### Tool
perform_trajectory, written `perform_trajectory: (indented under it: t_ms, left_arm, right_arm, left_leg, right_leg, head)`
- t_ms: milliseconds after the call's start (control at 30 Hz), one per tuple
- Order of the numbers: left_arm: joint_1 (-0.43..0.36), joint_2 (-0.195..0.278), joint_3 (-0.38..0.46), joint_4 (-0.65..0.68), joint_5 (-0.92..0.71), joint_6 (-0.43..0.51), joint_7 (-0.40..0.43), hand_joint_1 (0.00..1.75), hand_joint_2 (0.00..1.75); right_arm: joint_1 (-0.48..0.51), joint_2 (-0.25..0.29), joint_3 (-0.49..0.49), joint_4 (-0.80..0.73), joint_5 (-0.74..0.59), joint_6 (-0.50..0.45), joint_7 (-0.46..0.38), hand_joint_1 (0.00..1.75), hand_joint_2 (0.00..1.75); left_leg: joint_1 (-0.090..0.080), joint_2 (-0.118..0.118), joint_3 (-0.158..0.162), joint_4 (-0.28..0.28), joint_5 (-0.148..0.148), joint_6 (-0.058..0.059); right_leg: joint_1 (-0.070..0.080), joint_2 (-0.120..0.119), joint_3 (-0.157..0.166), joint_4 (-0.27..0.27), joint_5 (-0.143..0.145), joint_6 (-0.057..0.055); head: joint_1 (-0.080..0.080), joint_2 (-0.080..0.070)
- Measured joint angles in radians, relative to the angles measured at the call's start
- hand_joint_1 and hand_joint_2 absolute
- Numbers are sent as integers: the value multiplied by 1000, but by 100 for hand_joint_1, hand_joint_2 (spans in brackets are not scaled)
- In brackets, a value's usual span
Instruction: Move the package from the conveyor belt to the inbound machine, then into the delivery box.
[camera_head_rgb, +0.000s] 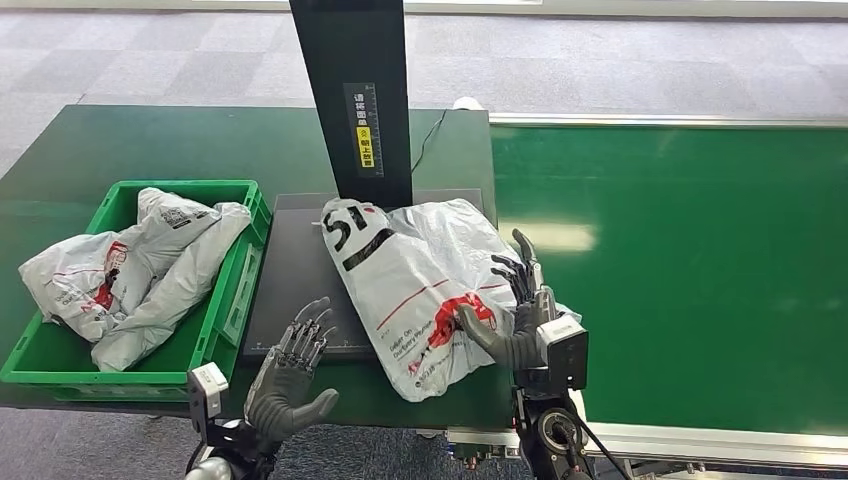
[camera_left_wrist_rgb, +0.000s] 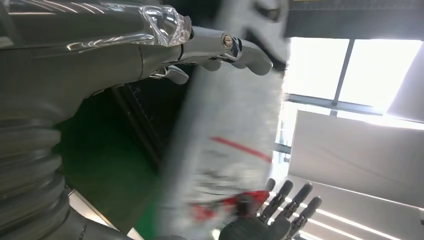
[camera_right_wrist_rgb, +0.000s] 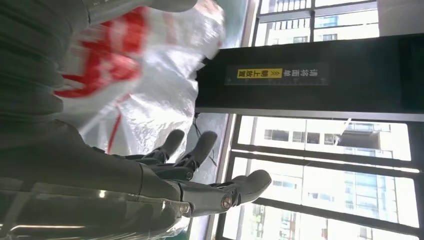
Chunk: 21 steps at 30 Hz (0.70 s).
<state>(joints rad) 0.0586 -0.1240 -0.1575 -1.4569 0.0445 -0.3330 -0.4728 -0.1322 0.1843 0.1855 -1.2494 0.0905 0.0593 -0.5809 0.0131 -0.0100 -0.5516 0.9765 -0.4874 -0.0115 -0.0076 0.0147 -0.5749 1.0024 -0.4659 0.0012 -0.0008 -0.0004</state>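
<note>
A white package with red print and a black "51" lies on the black pad of the inbound machine, its right part hanging over toward the conveyor belt. My right hand is at the package's right edge, thumb resting on the red print, fingers spread and straight. In the right wrist view the package sits beside those straight fingers with a gap between them. My left hand hovers open at the pad's front corner, left of the package, holding nothing.
A green delivery crate stands left of the pad with several white bags in it. The machine's black post rises behind the package. The wide green belt stretches to the right. Grey carpet lies beyond the table.
</note>
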Motion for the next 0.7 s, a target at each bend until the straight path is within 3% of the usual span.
perform_trajectory:
  t_ms: [100, 233, 433, 500, 600, 700]
  left_arm:
    - [-2, -1, 13, -5, 11, 56, -9, 0, 175]
    - [0, -13, 59, -36, 30, 208, -22, 0, 175]
    - [28, -60, 150, -138, -3, 634, -180, 0, 175]
    - [41, -73, 167, -183, -47, 726, -210, 0, 175]
    - [50, -78, 157, -225, -188, 794, -199, 0, 175]
    - [44, -72, 99, -233, -396, 786, -133, 0, 175]
  right_arm:
    - [21, 0, -9, -36, -7, 2, 1, 0, 175]
    - [55, 2, -21, -79, -10, 1, 2, 0, 175]
    - [90, 6, -35, -126, -15, 1, 2, 0, 175]
    - [92, 8, -38, -135, -22, 1, 1, 0, 175]
    - [92, 12, -40, -144, -34, 1, -4, 0, 175]
    - [90, 13, -41, -149, -41, 1, -7, 0, 175]
  left_leg:
    - [0, 0, 0, 0, 0, 0]
    - [0, 0, 0, 0, 0, 0]
    - [0, 0, -1, 0, 0, 0]
    - [0, 0, -1, 0, 0, 0]
    - [0, 0, 0, 0, 0, 0]
    - [0, -1, 0, 0, 0, 0]
  right_leg:
    - [0, 0, 0, 0, 0, 0]
    - [0, 0, 0, 0, 0, 0]
    - [0, 0, 0, 0, 0, 0]
    - [0, -1, 0, 0, -1, 1]
    - [0, -1, 0, 0, -1, 1]
    - [0, -1, 0, 0, -1, 1]
  head:
    - [0, 0]
    - [0, 0]
    - [0, 0]
    - [0, 0]
    - [0, 0]
    - [0, 0]
